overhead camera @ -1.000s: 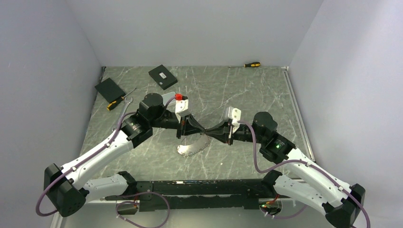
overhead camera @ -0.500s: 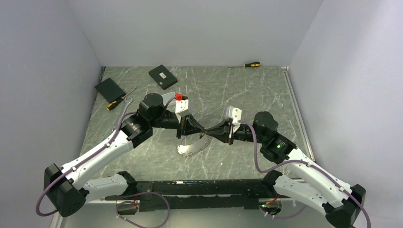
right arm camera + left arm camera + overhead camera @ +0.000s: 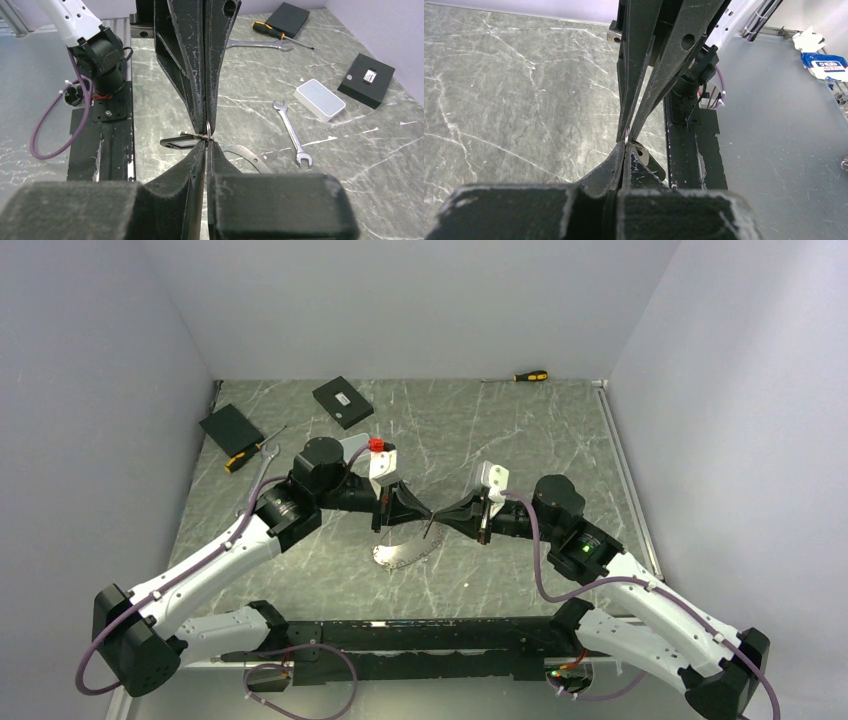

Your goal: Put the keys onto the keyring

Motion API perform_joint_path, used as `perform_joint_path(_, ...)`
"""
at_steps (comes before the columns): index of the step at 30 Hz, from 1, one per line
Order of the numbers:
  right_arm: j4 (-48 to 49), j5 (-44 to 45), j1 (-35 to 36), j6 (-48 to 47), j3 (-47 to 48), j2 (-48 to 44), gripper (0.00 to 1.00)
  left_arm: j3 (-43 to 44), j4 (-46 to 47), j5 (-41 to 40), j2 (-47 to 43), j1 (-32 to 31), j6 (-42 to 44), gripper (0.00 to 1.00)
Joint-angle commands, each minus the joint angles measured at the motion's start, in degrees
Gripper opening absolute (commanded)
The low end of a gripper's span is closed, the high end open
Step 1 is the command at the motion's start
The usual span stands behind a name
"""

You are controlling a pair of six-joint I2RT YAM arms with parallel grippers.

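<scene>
top: my left and right jaws tip to tip above desk; curved metal plate lies below. left wrist: left jaws clenched. right wrist: left jaws pinch small ring bearing key; right jaws pressed together, grip unclear.

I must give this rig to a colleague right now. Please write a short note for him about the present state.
Left gripper: shut. Right gripper: shut. Their tips meet above the table, pinching a small silvery ring with a black-headed key hanging at it. I cannot tell which gripper bears it.
Keyring: the small ring held at the tips, above the table.
Done: one key is off the table.
Left: make sure it is on the keyring. No other keys are in view.
</scene>
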Motion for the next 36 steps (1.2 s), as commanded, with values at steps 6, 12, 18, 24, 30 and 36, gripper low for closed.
perform_joint_path(6,3.82,-0.24,0.16,0.70,2.04,0.02,0.00,-0.43,1.98,0.49,-0.34,-0.73,-0.03,0.00)
perform_joint_path(12,1.63,1.08,0.14,0.88,2.72,0.41,0.00,-0.70,1.13,-2.89,-0.55,-0.73,-1.59,0.45)
perform_joint_path(18,-0.50,6.32,0.18,3.56,0.78,0.51,0.00,-2.42,-0.14,-11.10,-2.87,-0.71,-3.50,0.78)
perform_joint_path(24,-1.79,14.55,0.16,6.27,-2.21,-1.42,0.00,-4.55,-2.42,-21.79,-5.05,-0.70,-8.82,0.82)
perform_joint_path(30,-3.36,21.40,0.18,9.90,-4.56,-3.61,0.00,-7.01,-10.88,-38.24,-4.85,-0.76,-16.78,0.98)
perform_joint_path(36,-4.29,22.20,0.17,11.71,-5.73,-3.19,0.00,-7.49,-18.61,-44.55,-0.76,-0.70,-25.04,0.82)
